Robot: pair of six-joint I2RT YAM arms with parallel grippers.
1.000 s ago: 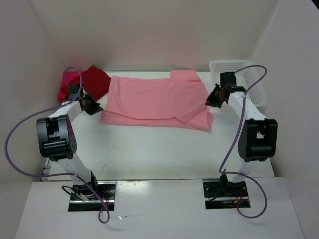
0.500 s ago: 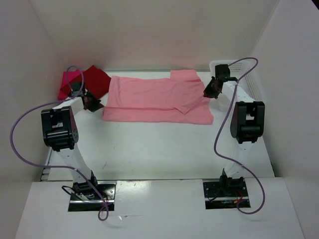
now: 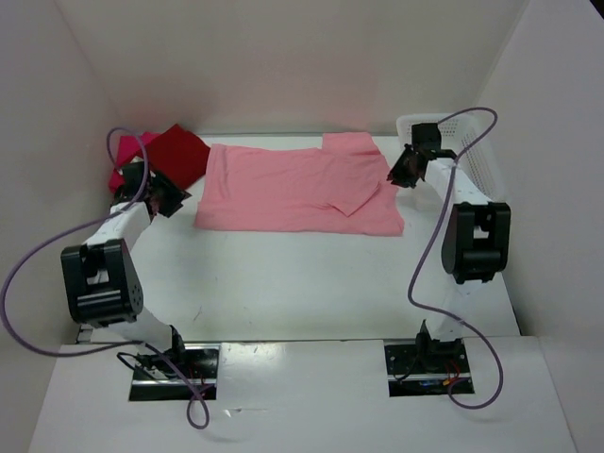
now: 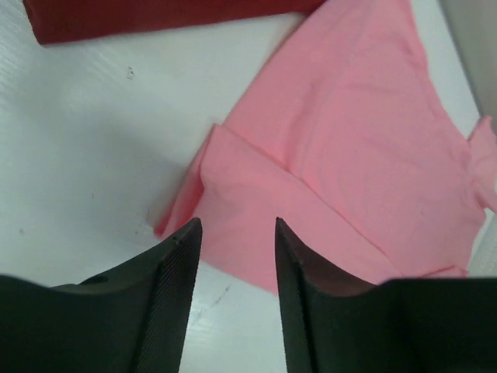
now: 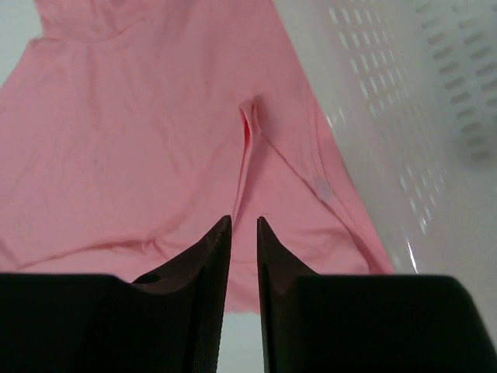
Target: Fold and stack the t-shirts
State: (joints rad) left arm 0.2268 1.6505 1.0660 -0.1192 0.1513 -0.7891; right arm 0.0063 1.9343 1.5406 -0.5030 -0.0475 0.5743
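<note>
1. Overall, the white tabletop (image 3: 283, 283) carries all three shirts along its far side.
2. The salmon-pink shirt (image 3: 293, 189) lies spread at the far middle, with a flap doubled over near its right end.
3. The mesh basket (image 5: 435, 85) stands at the far right, just beside that shirt.
4. The dark red shirt (image 3: 179, 154) lies at the far left.
5. The magenta shirt (image 3: 120, 177) is bunched beside it, against the left wall.
6. The left gripper (image 4: 236, 225) has its fingers released and empty, over the salmon-pink shirt's left corner.
7. The right gripper (image 5: 244, 221) has its fingers narrowly parted and is grasping nothing, over the right edge.
</note>
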